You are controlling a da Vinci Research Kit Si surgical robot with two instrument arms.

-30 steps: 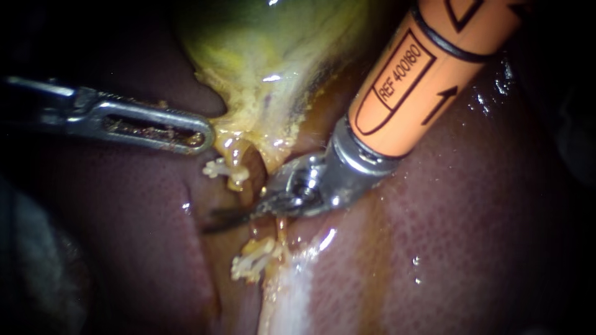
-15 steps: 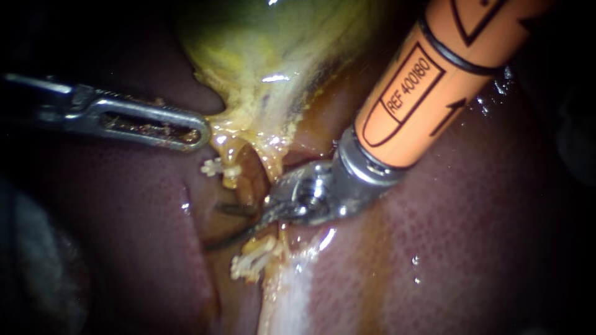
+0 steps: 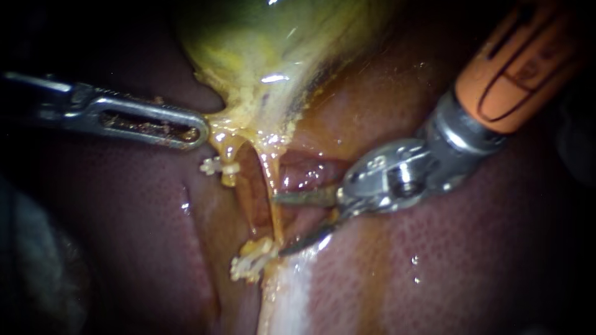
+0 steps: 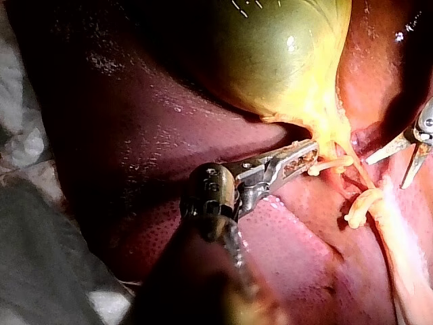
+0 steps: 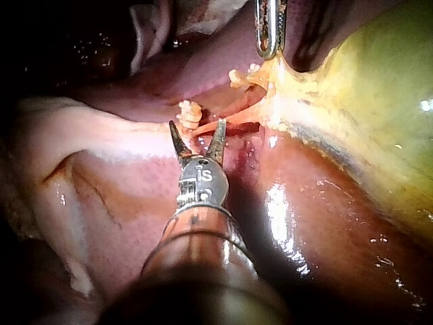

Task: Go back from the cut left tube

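My left instrument (image 3: 189, 129) comes in from the left, its jaws shut on the yellow tissue at the neck of the gallbladder (image 3: 267, 49). The left tube is cut in two. Its upper stump (image 3: 228, 155) carries a white clip (image 3: 216, 166), and its lower end carries white clips (image 3: 251, 260). A thin yellow tube (image 3: 268, 180) still runs whole beside them. My right instrument (image 3: 279, 224), on an orange shaft, holds its two blades open just right of that tube. In the right wrist view the open blades (image 5: 198, 141) point at the clips (image 5: 189, 112).
Dark red liver (image 3: 434, 260) lies all around and under both instruments. A pale whitish band (image 3: 285, 298) runs down from the lower clips. In the left wrist view, white cloth (image 4: 20, 135) lies beside the liver, behind my left instrument (image 4: 301, 156).
My right instrument has drawn back to the right, away from the cut left tube, and its blades have opened. The left instrument has kept its hold and barely moved.
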